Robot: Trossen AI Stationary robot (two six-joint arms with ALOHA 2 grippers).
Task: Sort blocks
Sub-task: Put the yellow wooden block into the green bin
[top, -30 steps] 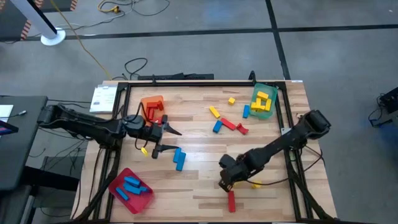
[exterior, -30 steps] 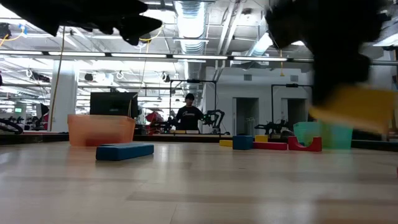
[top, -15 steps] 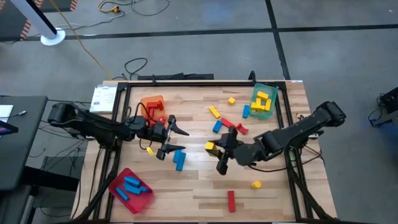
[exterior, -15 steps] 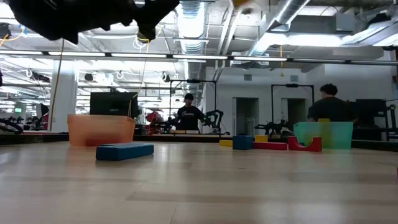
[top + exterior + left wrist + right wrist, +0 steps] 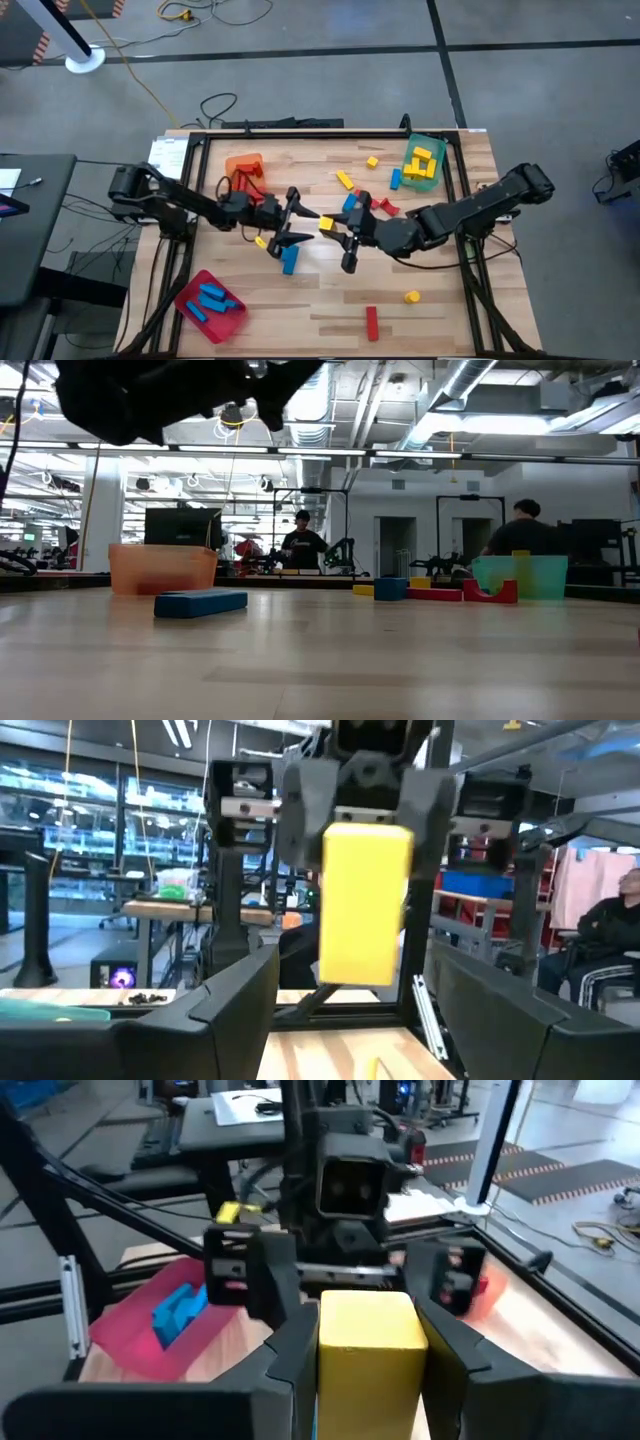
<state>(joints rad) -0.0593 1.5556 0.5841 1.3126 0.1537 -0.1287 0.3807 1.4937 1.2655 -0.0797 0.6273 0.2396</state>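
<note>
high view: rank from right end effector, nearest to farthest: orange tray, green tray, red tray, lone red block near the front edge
From the right end effector, shut on a yellow block at mid-table:
1. Orange tray, back left.
2. Lone red block, front edge, slightly right; too close to the orange tray to call.
3. Green tray, back right.
4. Red tray, front left corner, clearly farther than the green tray.
</note>
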